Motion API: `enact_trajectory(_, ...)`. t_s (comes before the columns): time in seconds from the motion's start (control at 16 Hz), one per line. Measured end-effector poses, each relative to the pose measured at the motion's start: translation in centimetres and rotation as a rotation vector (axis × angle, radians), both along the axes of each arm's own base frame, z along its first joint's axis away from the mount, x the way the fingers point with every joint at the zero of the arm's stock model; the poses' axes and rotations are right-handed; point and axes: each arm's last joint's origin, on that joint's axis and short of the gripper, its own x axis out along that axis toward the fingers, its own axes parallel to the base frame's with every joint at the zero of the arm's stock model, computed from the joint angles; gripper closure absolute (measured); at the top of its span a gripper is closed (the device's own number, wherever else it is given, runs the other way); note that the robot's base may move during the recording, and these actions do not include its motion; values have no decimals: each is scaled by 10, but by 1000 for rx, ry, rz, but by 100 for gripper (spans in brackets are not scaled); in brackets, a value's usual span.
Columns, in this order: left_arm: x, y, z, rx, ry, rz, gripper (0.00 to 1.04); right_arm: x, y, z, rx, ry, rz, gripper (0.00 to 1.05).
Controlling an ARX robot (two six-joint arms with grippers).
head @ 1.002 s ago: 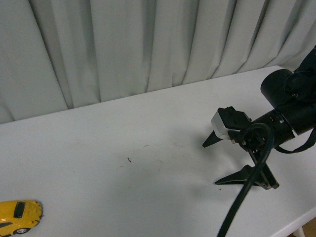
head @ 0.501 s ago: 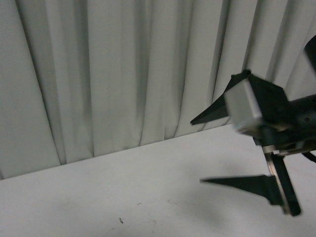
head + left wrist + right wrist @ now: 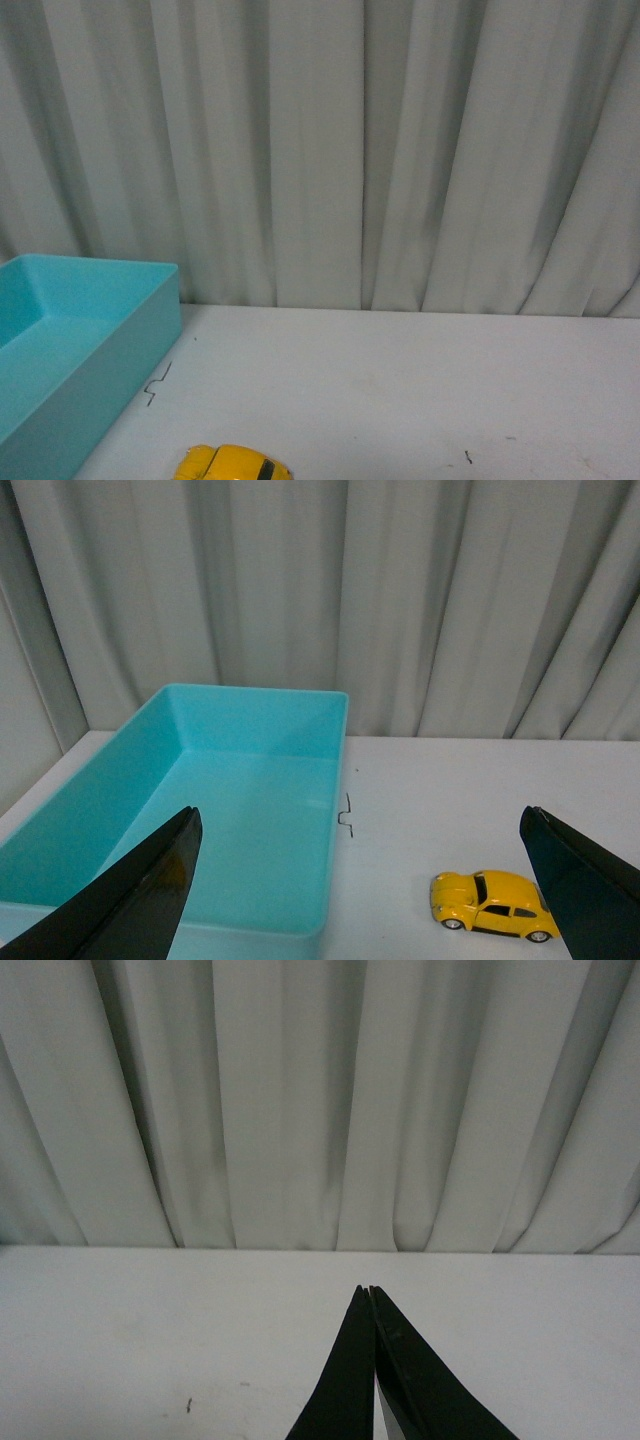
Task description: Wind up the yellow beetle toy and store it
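On your white table (image 3: 400, 380), the yellow beetle toy (image 3: 493, 905) stands on its wheels, outside the teal bin (image 3: 255, 720) and apart from its nearer long wall, with bare tabletop between the two. From the left wrist camera you see your left gripper (image 3: 360, 812) released, its two black fingers (image 3: 130, 900) spread wide to either edge of the picture and holding nothing. The toy lies on the table beyond them, closer to one finger than the other, and neither finger touches it. A small dark squiggle (image 3: 347, 817) marks the table just beside the bin's wall, between bin and toy. The bin's floor, as far as it shows, is bare. In the front view the toy (image 3: 235, 463) sits at the very bottom edge, only its roof and one rounded end showing, to the right of the bin (image 3: 150, 330), and neither arm appears. From the right wrist camera your right gripper (image 3: 367, 1295) is clenched, its dark fingers pressed together tip to tip with nothing between them, held over a plain stretch of table (image 3: 150, 1340) well away from the toy, which does not show in that view. A pleated grey curtain (image 3: 320, 150) hangs behind the table's far edge in all three views.
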Motion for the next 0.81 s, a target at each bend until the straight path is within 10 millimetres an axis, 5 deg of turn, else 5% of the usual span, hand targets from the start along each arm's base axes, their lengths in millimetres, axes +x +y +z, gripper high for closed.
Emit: enact_trajectory(0.81, 0, 0, 0, 0, 0, 0, 7, -27, 0, -26, 24, -28, 0, 103)
